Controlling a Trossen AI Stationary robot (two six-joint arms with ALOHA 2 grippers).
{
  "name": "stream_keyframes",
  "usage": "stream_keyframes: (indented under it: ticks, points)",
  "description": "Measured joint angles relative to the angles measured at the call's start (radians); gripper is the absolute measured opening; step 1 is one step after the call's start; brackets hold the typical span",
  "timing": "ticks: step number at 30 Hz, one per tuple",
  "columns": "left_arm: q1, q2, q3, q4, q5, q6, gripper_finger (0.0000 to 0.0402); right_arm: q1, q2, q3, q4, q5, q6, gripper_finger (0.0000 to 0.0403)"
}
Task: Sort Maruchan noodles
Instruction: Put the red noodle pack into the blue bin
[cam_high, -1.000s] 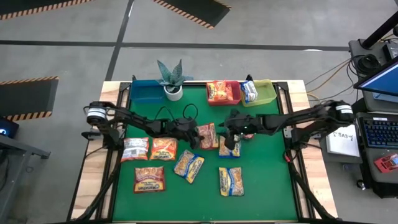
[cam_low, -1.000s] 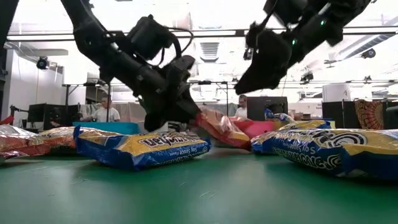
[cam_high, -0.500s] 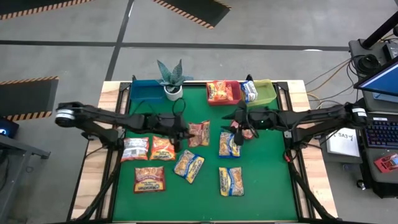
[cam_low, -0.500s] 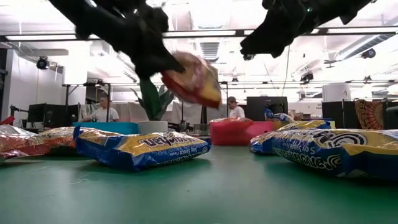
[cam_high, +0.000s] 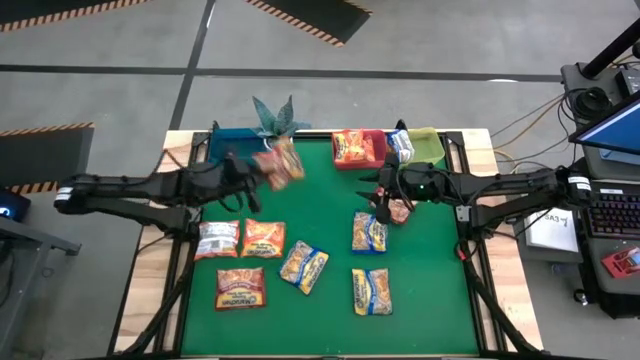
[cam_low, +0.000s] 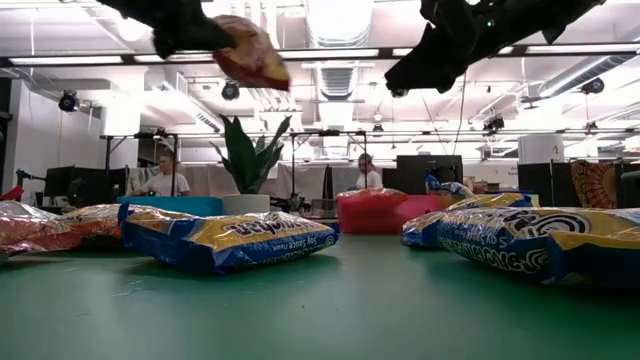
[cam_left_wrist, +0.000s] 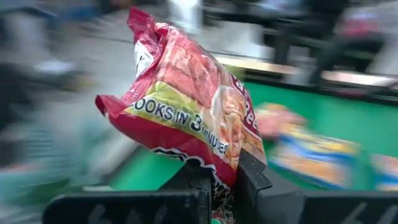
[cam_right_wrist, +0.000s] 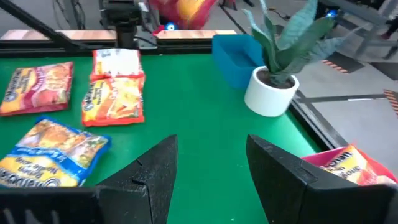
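I've got a red noodle packet (cam_high: 279, 162) clamped in the left gripper (cam_high: 262, 168), up off the desk beside the plant (cam_high: 273, 114), red bin (cam_high: 360, 160) off toward the right gripper (cam_high: 383, 205), which hangs part-open, empty.

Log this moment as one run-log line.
left gripper: shut on red noodle packet, lifted near blue bin | right gripper: open, empty, above mat

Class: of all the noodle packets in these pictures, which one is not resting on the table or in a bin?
The red packet pinched in the left pincer, held in the air near the plant. All the other packets lie on the green table or in bins.
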Motion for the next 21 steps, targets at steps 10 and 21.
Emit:
stream_keyframes:
  ticks: [10, 21]
  points:
    - [0.294, -0.026, 0.078, -0.213, -0.48, 0.082, 0.0006, -0.02, 0.0, 0.0, -0.001, -0.002, -0.023, 0.0182]
    - [0.863, 0.232, 0.278, -0.542, 0.008, 0.088, 0.0006, -0.023, 0.0, 0.0, -0.001, -0.002, -0.038, 0.0182]
